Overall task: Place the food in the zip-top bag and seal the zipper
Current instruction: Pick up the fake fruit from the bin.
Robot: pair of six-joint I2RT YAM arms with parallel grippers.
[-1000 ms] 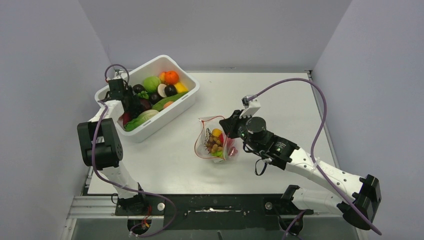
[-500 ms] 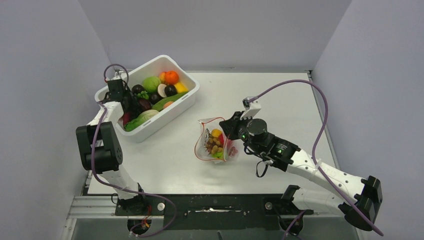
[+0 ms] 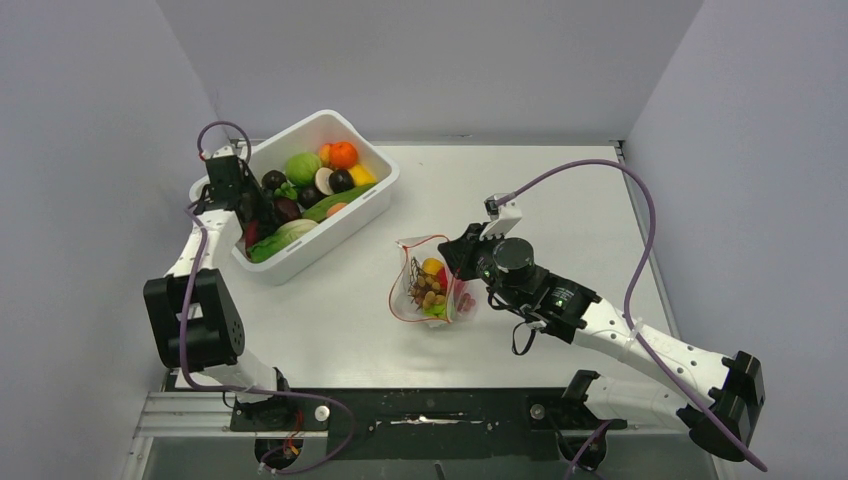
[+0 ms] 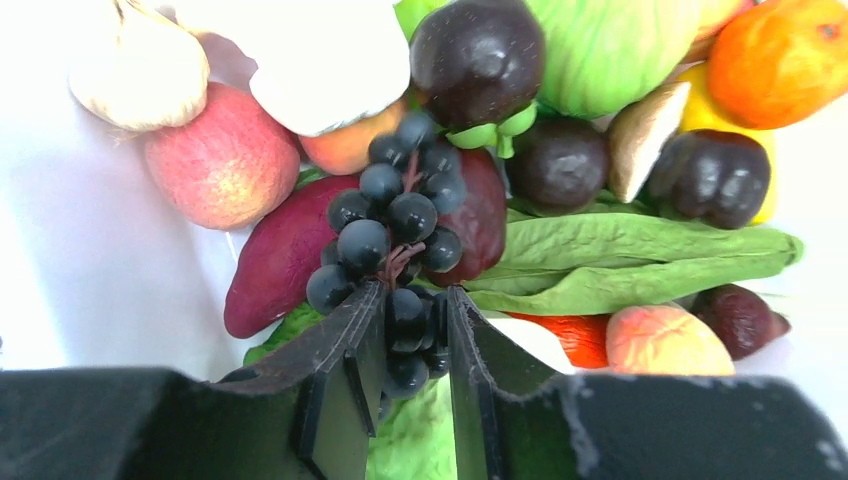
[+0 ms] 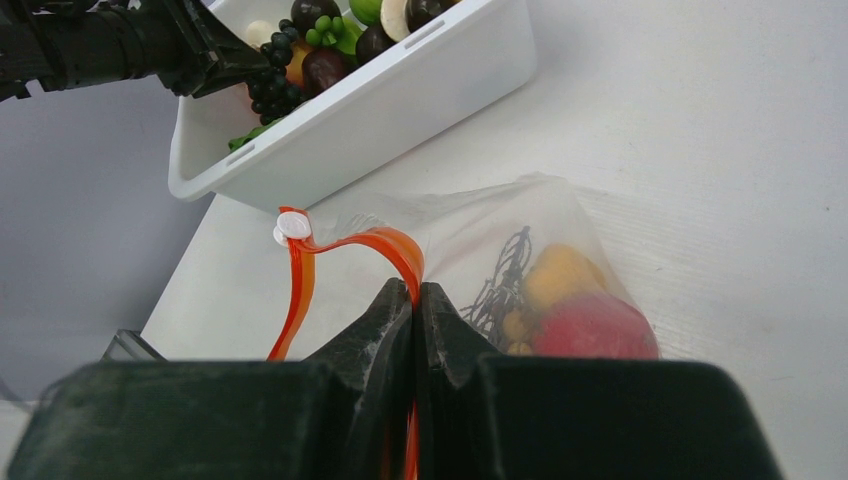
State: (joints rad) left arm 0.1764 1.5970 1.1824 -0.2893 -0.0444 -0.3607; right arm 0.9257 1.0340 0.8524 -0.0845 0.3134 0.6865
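The white table (image 3: 560,190) bears a food-filled white bin (image 3: 332,236) and, nearby, the zip-top bag (image 3: 412,300).

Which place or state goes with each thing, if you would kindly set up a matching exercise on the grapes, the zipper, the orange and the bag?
Things:
1. grapes
2. zipper
3. orange
4. bag

Places or states:
A. pinched by the right fingers
B. on the table, mouth open
C. between the left fingers
D. in the bin's far corner

Pairs: 1-C, 2-A, 3-D, 4-B
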